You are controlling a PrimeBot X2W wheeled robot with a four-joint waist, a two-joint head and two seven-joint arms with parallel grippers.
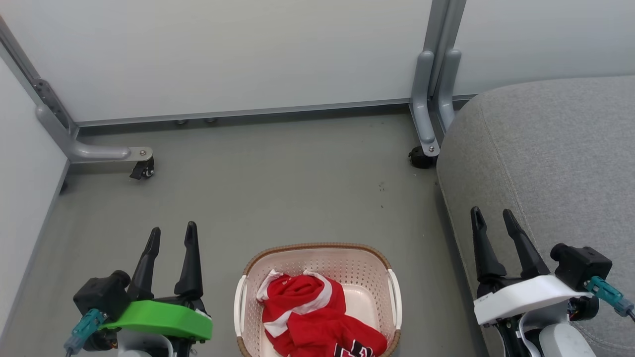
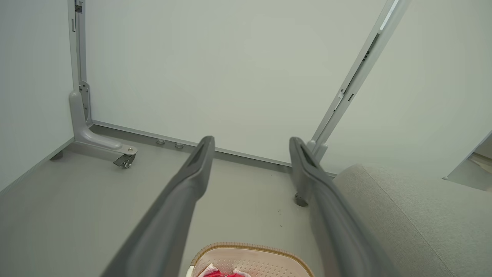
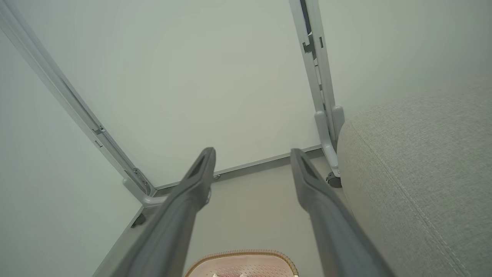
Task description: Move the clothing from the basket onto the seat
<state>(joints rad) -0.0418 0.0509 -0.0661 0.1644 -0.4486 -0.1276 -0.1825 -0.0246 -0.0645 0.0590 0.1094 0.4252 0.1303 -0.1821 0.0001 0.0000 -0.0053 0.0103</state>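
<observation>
Bright red clothing (image 1: 310,317) with white bands lies bunched inside the cream perforated basket (image 1: 347,255), which stands on the grey floor at the bottom centre of the head view. Black-and-white print shows at the clothing's lower edge. The basket's brown rim (image 2: 250,247) and a scrap of red clothing (image 2: 215,274) show low in the left wrist view, and the rim (image 3: 242,254) in the right wrist view. The grey seat (image 1: 555,163) fills the right side. My left gripper (image 1: 173,235) hangs open to the basket's left. My right gripper (image 1: 493,216) is open over the seat's left edge. Neither holds anything.
White partition panels close off the back and left. Their grey metal feet with castors stand on the floor at the left (image 1: 141,168) and beside the seat (image 1: 421,156). Bare grey floor (image 1: 278,188) stretches between the basket and the back wall.
</observation>
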